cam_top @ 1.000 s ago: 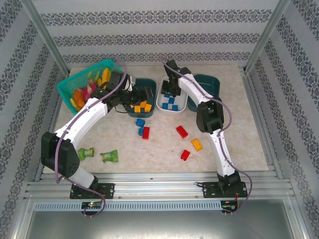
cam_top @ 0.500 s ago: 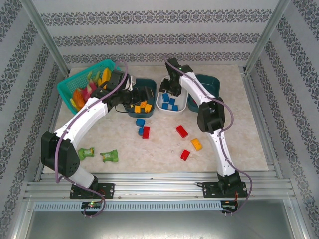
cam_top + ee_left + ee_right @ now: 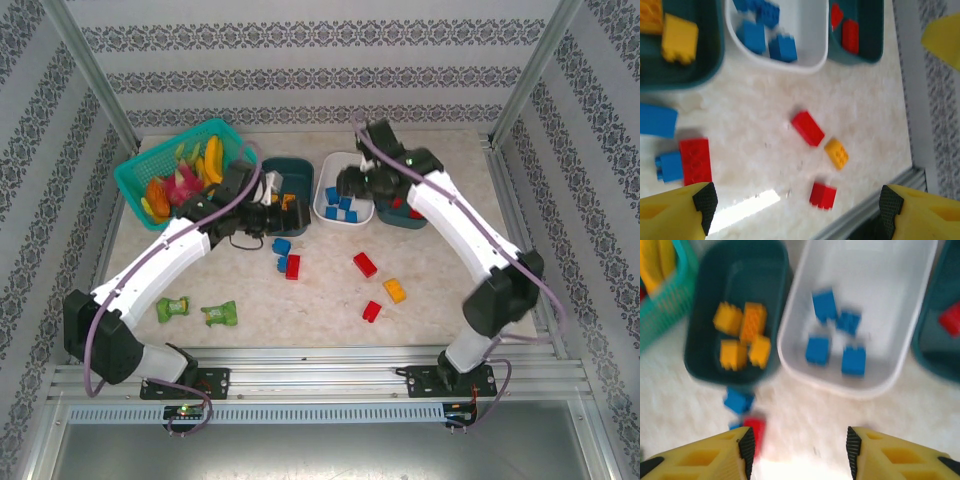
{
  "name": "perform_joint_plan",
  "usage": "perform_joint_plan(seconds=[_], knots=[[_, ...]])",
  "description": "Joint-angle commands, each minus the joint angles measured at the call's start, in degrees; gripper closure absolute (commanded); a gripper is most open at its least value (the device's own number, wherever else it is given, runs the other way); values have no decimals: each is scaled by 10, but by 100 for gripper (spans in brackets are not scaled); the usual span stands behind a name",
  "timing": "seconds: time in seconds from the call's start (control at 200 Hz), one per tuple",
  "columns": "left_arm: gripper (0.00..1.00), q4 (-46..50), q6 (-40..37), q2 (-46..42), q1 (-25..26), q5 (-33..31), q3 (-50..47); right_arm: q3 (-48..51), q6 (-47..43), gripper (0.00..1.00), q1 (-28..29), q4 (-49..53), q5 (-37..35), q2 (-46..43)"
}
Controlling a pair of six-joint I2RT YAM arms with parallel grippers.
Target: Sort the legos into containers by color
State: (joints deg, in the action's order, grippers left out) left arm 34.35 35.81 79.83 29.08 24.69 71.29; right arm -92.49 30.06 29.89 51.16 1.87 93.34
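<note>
Top view: we see six loose legos [image 3: 365,264] nearer than the tubs; the left gripper [image 3: 283,207] is over the left teal tub [image 3: 292,166], the right gripper [image 3: 352,186] over the white tub [image 3: 345,221]. Packet [image 3: 220,314] print is illegible. Left wrist view: claw spread, empty; red bricks in the right teal tub [image 3: 869,30]. Right wrist view: claw spread, empty.

The left arm [image 3: 150,268] and the right arm [image 3: 470,235] look the same. Both have smooth white shells on the long links and black rounded joints [image 3: 500,300] between them. Each arm stands on a flat black base plate [image 3: 186,381]. From the base plate a thin grey-purple cable [image 3: 548,295] runs loosely along the arm. At the end far from the base plate, the fingers [image 3: 667,217] are bright yellow blocks, each with a black pad [image 3: 705,200] on its inner side.
</note>
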Motion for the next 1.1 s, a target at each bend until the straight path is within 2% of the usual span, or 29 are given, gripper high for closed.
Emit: perform_joint_plan(seconds=[0.0, 0.12, 0.225, 0.315, 0.415, 0.6, 0.839, 1.099], knots=[[14, 18, -36, -22, 37, 7, -49, 142, 36, 42, 31, 31, -26, -63], [13, 4, -43, -38, 79, -7, -96, 289, 130, 33, 67, 41, 16, -137], [14, -13, -49, -40, 110, -7, -127, 383, 207, 27, 75, 25, 78, -161], [14, -23, -53, -37, 128, -5, -144, 418, 237, 22, 68, 21, 89, -159], [14, -23, -51, -33, 137, 1, -152, 460, 277, 22, 64, -38, 115, -160], [14, -16, -52, -47, 138, 2, -161, 495, 332, 23, 72, -107, 102, -140], [14, -25, -41, -63, 138, 1, -172, 496, 342, 37, 73, -134, 73, -108], [15, -25, -36, -66, 138, -7, -160, 476, 337, 66, 76, -116, 66, -95]])
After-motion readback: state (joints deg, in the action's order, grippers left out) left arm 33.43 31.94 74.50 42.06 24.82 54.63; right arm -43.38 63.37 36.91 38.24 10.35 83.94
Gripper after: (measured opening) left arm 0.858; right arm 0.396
